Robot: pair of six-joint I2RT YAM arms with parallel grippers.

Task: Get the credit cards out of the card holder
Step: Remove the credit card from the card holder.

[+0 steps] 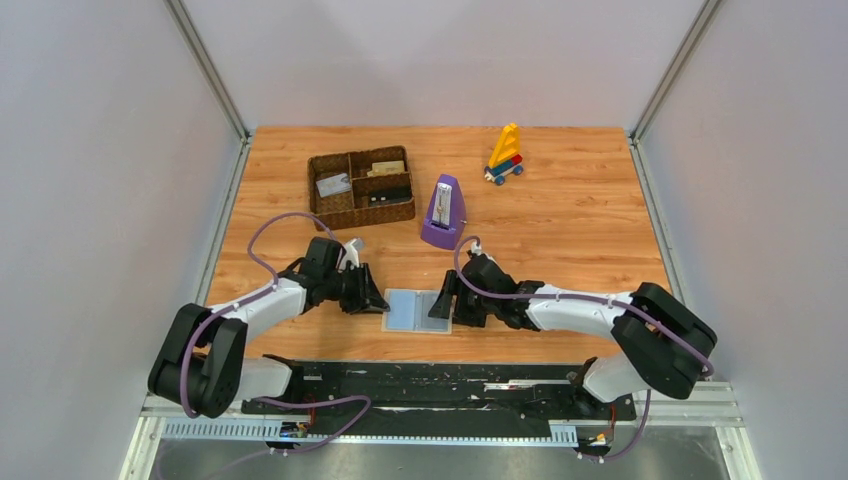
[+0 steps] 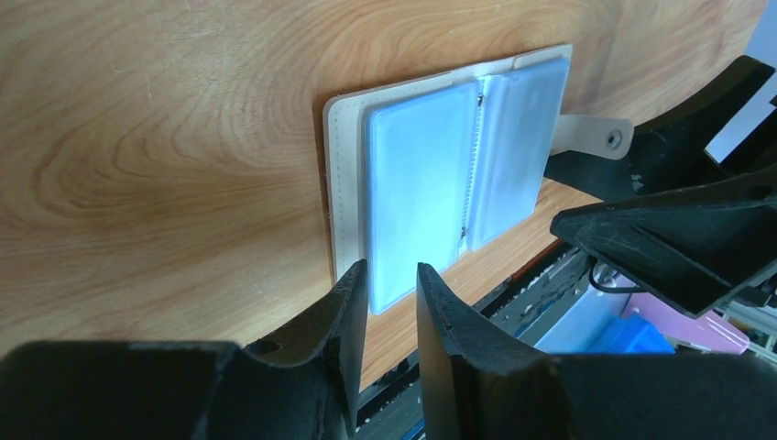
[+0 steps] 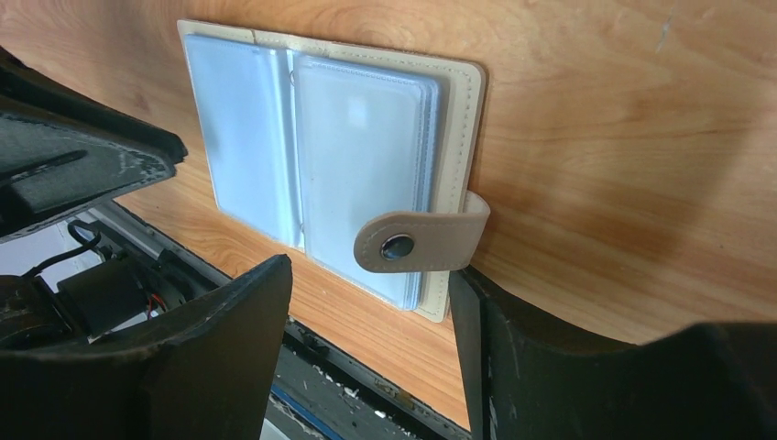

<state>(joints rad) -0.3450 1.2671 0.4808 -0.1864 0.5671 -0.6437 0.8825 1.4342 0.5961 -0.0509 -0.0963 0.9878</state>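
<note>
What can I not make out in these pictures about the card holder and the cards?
Top view: the things in the woven tray are too small to name.
Wrist views: the card holder's cloudy sleeves hide whether any card is inside.
Left wrist view: the sleeve corner shows between the fingers of the left claw, but contact is unclear.

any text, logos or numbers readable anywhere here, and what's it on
Nothing can be read.
card holder: the sleeves and snap strap show no print.
cards in the woven tray: any print is too small to read.
metronome: the scale marks are too small to read.
toy sailboat: no text is visible.
</note>
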